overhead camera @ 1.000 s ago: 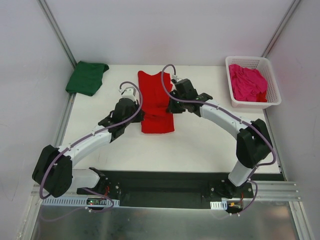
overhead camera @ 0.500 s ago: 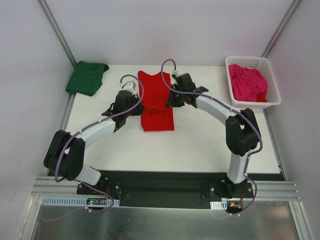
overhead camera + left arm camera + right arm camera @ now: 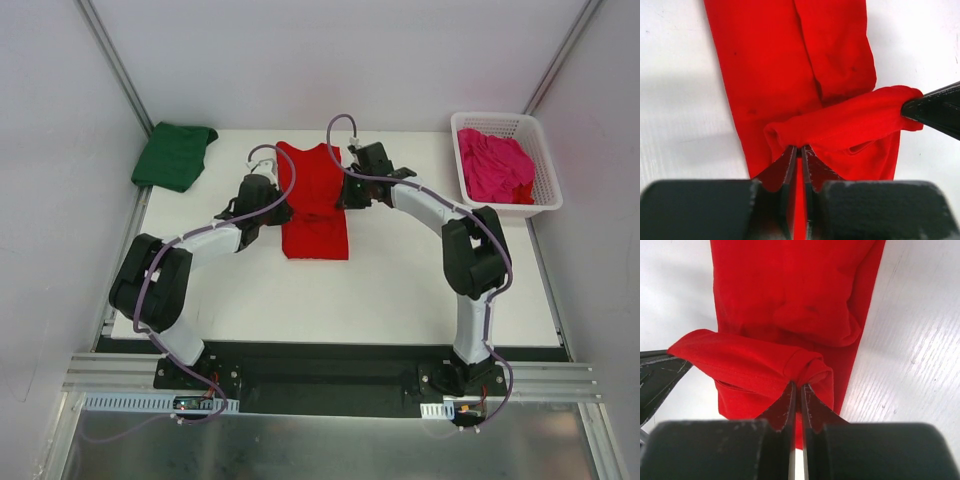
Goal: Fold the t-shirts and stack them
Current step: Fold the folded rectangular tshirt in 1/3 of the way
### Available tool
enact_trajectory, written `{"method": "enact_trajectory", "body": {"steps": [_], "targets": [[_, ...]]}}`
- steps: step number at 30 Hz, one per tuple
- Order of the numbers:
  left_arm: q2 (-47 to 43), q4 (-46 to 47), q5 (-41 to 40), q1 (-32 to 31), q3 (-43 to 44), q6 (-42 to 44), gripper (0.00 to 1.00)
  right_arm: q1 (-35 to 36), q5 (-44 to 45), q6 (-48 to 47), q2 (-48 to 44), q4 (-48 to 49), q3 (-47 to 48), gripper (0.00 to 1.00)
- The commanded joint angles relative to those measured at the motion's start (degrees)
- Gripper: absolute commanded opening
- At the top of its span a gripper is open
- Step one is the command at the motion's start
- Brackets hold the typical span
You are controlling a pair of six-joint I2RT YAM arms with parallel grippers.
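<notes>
The red t-shirt (image 3: 314,200) lies as a long narrow strip in the middle of the table, its near end lifted and carried over the rest. My left gripper (image 3: 279,212) is shut on the left corner of that lifted hem (image 3: 790,135). My right gripper (image 3: 345,195) is shut on the right corner (image 3: 807,371). The hem hangs stretched between the two grippers above the lower layer (image 3: 770,75). The dark green t-shirt (image 3: 174,154) lies folded at the table's far left corner. The magenta pink t-shirt (image 3: 494,166) lies crumpled in the basket.
A white lattice basket (image 3: 545,170) stands at the far right of the white table (image 3: 400,280). Grey walls and metal posts enclose the table on the left, back and right. The black rail with the arm bases (image 3: 330,375) runs along the near edge.
Both grippers have moved toward the far side of the table with the red shirt's near hem, folding it over the rest. The visible shirt has become shorter.
</notes>
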Motion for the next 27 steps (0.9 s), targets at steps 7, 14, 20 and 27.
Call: {"method": "enact_trajectory", "body": {"steps": [7, 14, 20, 27], "targets": [[0.2, 3.5, -0.3, 1.7, 2.4, 0.9, 0.68, -2.5, -2.2, -2.7, 1.3, 2.0, 3.7, 0.43], [-4.7, 1.9, -1.7, 1.9, 1.4, 1.7, 0.77, -3.5, -2.4, -3.9, -1.0, 1.6, 3.7, 0.62], [-11.5, -0.3, -2.7, 1.9, -1.4, 2.0, 0.77, -4.3, -0.6, -5.2, -6.0, 1.2, 0.8, 0.66], [-13.1, -1.9, 4.7, 1.5, -3.1, 2.3, 0.5, -4.5, 1.1, -4.8, -14.0, 0.3, -5.9, 0.67]]}}
